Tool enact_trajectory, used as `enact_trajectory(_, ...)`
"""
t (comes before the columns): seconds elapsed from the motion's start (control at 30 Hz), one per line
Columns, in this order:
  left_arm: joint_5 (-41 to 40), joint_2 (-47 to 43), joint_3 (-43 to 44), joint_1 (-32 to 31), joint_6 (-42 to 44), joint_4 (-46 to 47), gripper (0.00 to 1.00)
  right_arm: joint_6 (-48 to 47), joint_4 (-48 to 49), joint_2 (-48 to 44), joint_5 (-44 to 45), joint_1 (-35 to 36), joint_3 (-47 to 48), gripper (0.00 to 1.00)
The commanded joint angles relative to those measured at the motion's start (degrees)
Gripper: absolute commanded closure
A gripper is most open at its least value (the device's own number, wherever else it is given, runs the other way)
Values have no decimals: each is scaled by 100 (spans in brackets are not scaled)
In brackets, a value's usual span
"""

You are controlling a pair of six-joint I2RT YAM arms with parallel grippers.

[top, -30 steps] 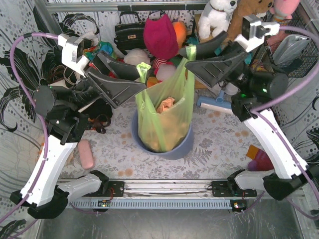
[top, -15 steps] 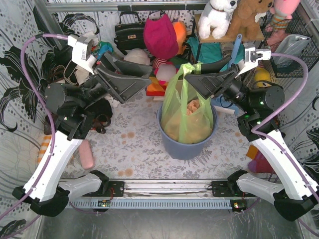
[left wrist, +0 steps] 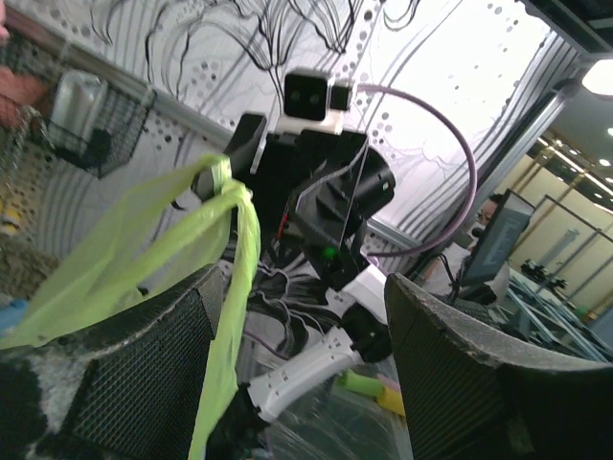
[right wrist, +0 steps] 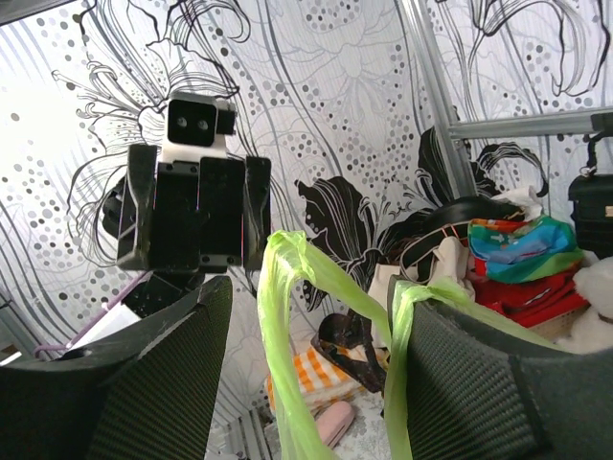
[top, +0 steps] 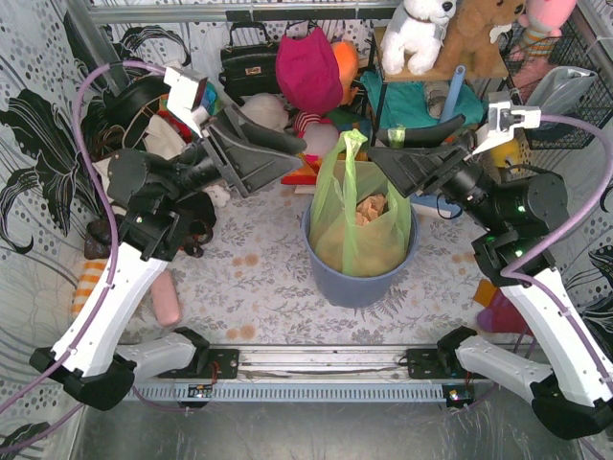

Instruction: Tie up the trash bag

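Trash bag (top: 361, 220) sits in the blue bin (top: 359, 283), low between our claws; left claw (top: 299, 159) and right claw (top: 383, 146) both gape open, and its green handles (right wrist: 287, 259) rise between the right claw's fingers.

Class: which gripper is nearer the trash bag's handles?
Right. Handles of the trash bag drape over the right gripper; the left gripper hovers apart, on the bag's left.

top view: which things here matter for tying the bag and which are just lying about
For the job:
trash bag
left gripper
right gripper
bin, the bag sits in it

Lying about:
plush toys
handbag
wire basket
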Motion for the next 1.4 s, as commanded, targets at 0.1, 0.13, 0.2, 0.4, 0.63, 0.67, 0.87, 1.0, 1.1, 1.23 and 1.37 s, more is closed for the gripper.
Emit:
enact_trajectory(0.1,202,-184,-369,-505,50,-349,22,-320,-234,-215,380,20,181,35)
enact_trajectory(0.13,160,-181,-411,-582,55,-282,21,-336,-277,-225,399,23,189,35)
enact_trajectory(0.2,70,-127,-485,-709,25,-105,21,-347,-297,-276,434,16,171,35)
enact_trajectory(0.4,-65,256,-504,-1060,-107,569,19,-415,-407,-418,528,16,133,35)
enact_trajectory(0.63,-254,767,-153,-1336,69,646,18,-411,-449,-506,555,22,100,35)
enact_trajectory(0.67,-302,803,-132,-1339,99,638,18,-404,-444,-518,551,16,91,35)
enact_trajectory(0.87,-471,956,110,-1348,228,711,18,-351,-393,-527,507,16,32,35)
enact_trajectory(1.0,-617,1019,229,-1348,196,1015,18,-336,-357,-514,503,16,10,35)
enact_trajectory(1.1,-592,1033,427,-1348,174,1152,18,-301,-304,-512,503,16,10,35)
enact_trajectory(1.23,-557,1003,877,-1348,293,986,18,-212,-40,-401,355,18,107,35)
enact_trajectory(1.37,-809,903,1248,-1336,764,330,19,-66,223,-112,98,16,450,35)
